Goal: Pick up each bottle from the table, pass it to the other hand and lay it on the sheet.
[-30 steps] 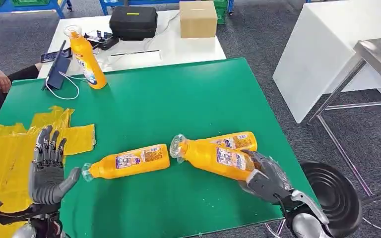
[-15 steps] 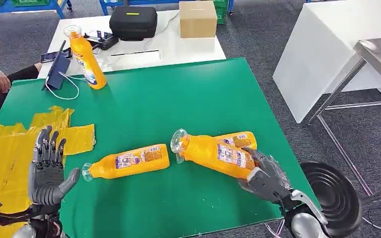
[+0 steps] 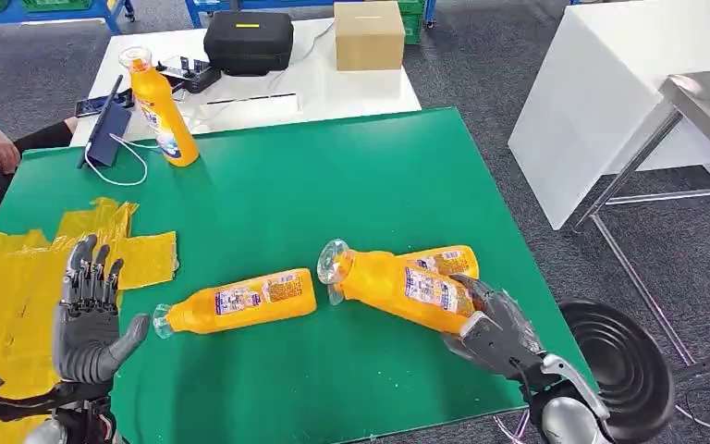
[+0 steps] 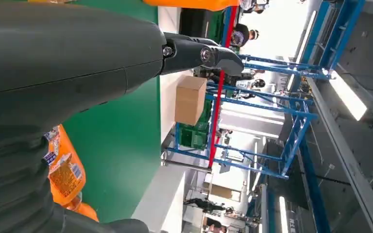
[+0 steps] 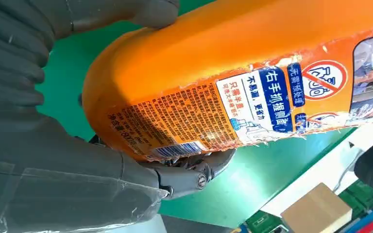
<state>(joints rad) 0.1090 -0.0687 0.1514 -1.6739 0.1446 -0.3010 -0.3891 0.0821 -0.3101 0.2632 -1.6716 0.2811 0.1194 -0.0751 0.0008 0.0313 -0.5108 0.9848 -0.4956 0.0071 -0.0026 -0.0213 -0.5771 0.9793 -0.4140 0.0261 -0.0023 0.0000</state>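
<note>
Your right hand clamps the base of the orange plastic bottle; left hand spread, empty. Lifting by the base, it may pivot and slip.

Orange bottle in right robot hand

One bottle lies right of another bottle on the table.
</note>
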